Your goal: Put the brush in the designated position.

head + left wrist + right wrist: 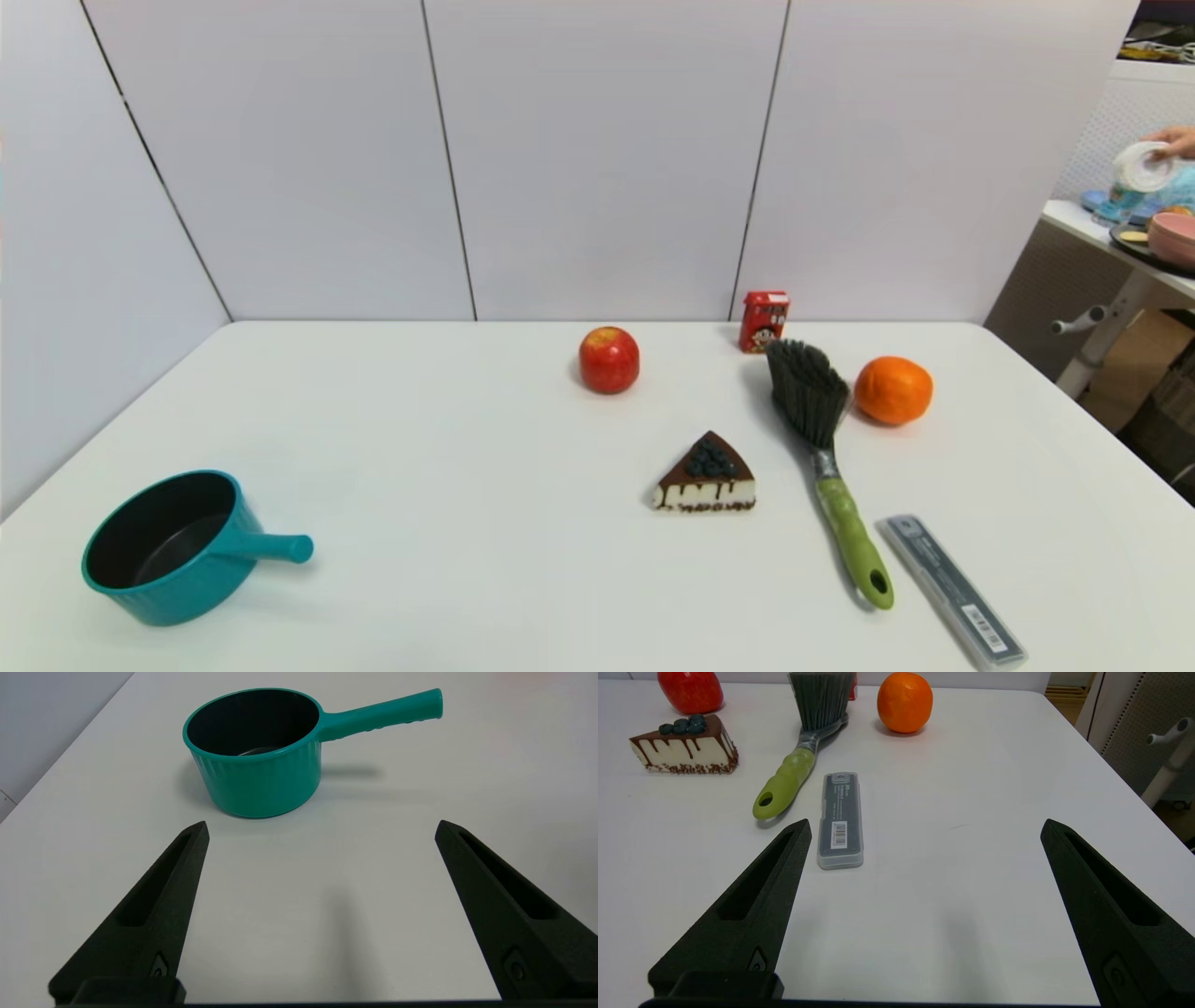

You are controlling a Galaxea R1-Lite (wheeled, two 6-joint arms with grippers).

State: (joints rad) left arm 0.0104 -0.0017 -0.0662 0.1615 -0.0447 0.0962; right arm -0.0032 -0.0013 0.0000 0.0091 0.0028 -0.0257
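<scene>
Teal saucepan (168, 551) sits at table's (467, 560) near left, handle pointing right. Left gripper (322, 828) hovers before it, jaws wide apart, holding nothing. Red apple (609, 359) mid-back; cake slice (707, 476) nearer. Red drink carton (764, 321) at back. Brush (826, 448) lies flat right of the cake, bristles far, green handle near, orange (893, 390) just right of bristles, grey case (952, 591) beside handle. Right gripper (924, 826) hovers near case, jaws apart, empty.

Brush (826, 448) lies between cake (707, 474) and case (952, 590); orange (893, 389) beside bristles.
</scene>
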